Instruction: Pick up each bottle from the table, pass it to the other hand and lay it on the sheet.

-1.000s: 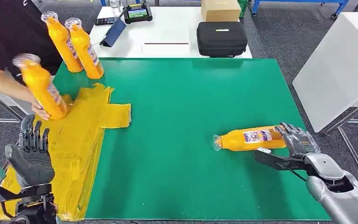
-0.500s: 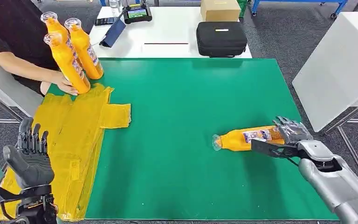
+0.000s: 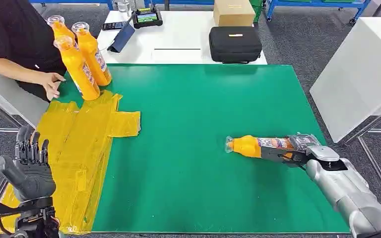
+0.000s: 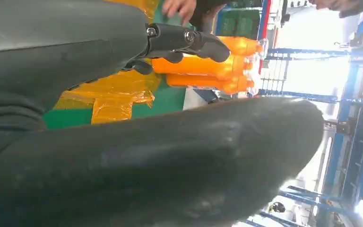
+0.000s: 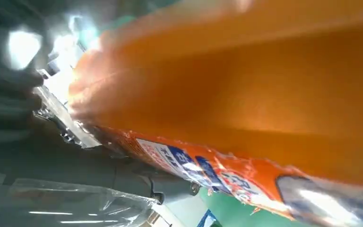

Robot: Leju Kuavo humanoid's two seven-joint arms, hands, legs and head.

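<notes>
A bright green mat (image 3: 193, 139) covers the desk. On its left side lies a translucent yellow sheet (image 3: 79, 148). The bottle (image 3: 260, 147) lying at the mat's right side is orange with a clear cap and a white, blue and red printed label. Three more orange bottles (image 3: 82, 57) with clear caps stand at the sheet's far end. The right hand (image 3: 305, 148) is dark grey on a silver arm; the left hand (image 3: 30, 168) is dark grey too. Beyond the mat sit a black case (image 3: 235, 43) and a tan cardboard box (image 3: 234, 11)
</notes>
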